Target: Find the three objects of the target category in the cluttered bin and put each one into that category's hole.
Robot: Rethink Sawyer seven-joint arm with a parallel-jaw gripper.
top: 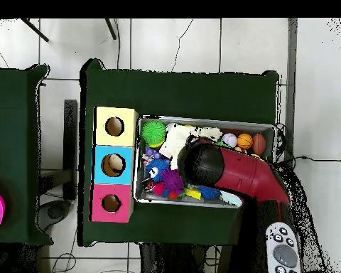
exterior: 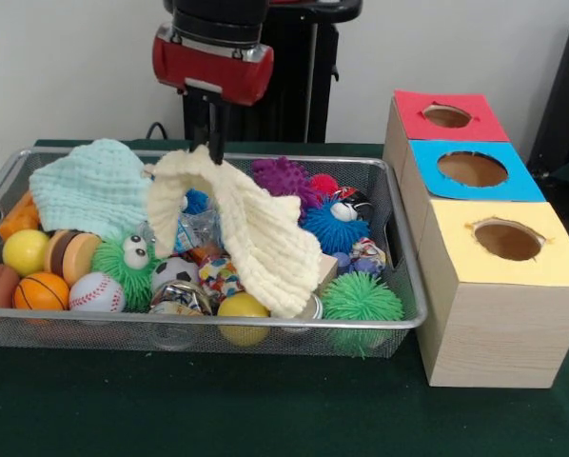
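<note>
So far nothing seems to have reached the holes: the red hole [exterior: 446, 115], the blue hole [exterior: 472, 168] and the yellow hole [exterior: 507, 239] in the wooden box [exterior: 484, 324] all look empty from the front, though their depths are hidden. The wire bin [exterior: 399, 286] beside the box is still packed. The pincer [exterior: 214, 143] hangs over the bin's middle, closed on the top fold of a cream cloth [exterior: 256, 233], which is lifted into a peak and drapes down toward the bin's near rim. My reading is that the arm is in the searching stage, pulling a cover aside rather than carrying a target. A pale blue cloth [exterior: 89, 186] still lies over the bin's far left corner as the front view shows it, and may hide more. Which category is wanted the pictures do not say; candidates lie all through the bin, among them a green spiky ball [exterior: 361, 297] at the end nearest the box, a purple spiky ball [exterior: 283, 177] and a blue spiky ball [exterior: 333, 227] near the middle, and a basketball [exterior: 40, 291] and baseball [exterior: 96, 292] at the end farthest from the box. All three placements appear to remain.
</note>
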